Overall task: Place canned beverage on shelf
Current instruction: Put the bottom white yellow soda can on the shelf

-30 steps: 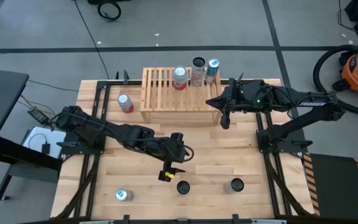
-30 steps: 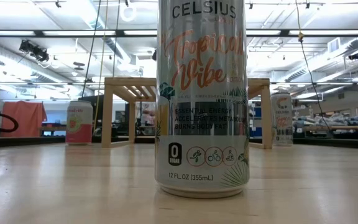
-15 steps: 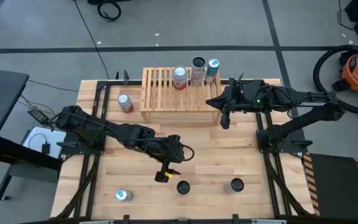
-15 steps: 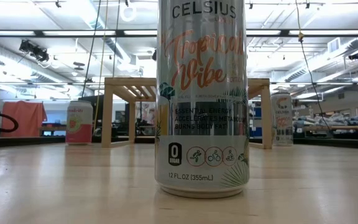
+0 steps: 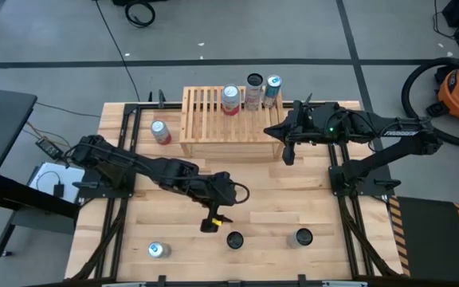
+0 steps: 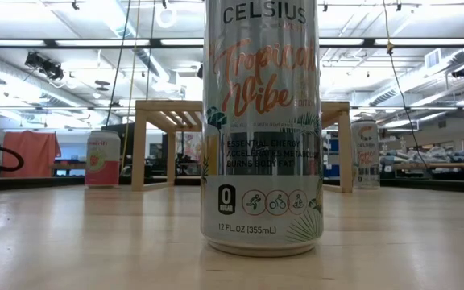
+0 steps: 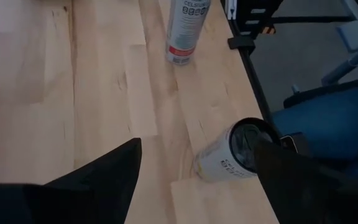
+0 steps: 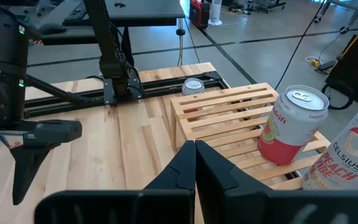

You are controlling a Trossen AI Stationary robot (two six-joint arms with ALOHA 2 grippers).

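left gripper jaws spread beside the matte white celsius can; right gripper jaws pressed together, by the slatted wood shelf.

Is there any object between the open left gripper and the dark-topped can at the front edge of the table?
Nothing visible stands between them. The left gripper hangs open just beside the dark-topped can, with only bare table between. Its wrist view shows the can partly hidden behind the right finger.
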